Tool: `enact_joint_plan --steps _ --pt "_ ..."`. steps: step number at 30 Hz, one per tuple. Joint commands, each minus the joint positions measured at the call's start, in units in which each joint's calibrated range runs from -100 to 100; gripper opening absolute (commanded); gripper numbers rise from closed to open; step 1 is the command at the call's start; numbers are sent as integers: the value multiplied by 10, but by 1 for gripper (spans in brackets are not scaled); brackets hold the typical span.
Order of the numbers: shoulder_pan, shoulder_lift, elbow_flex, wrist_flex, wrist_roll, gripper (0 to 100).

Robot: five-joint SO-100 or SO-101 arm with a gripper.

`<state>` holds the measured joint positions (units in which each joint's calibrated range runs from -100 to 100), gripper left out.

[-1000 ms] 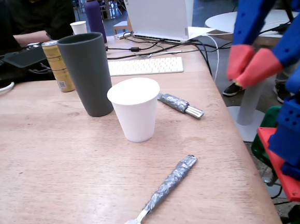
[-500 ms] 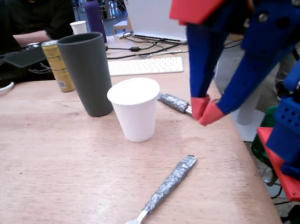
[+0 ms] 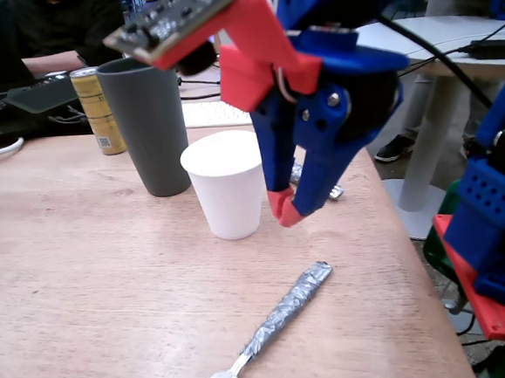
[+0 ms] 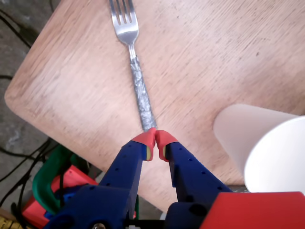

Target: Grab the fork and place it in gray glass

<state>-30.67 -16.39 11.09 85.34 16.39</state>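
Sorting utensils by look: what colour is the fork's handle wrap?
Crinkled silver-gray tape covers the fork handle; the tines are bare metal. Clearest in the wrist view.

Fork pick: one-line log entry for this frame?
pincer: shut, empty, above table | fork: flat on table, ungrasped | gray glass: upright, behind white cup

The light wooden table (image 3: pixel 85 281) carries five items. Taking the white paper cup (image 3: pixel 228 195) as reference in the fixed view: the gray glass (image 3: pixel 150 127) stands just behind-left of it; the gold can (image 3: pixel 99 111) farther back-left; the fork (image 3: pixel 268 328) lies in front; another taped utensil (image 3: pixel 331 192) shows right of the cup, mostly hidden.
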Motion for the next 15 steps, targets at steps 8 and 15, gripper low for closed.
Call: enact_joint_plan --steps 8,15 --pt "-16 62 -16 -64 2 0" --pt "-40 159 -113 -100 1 0"
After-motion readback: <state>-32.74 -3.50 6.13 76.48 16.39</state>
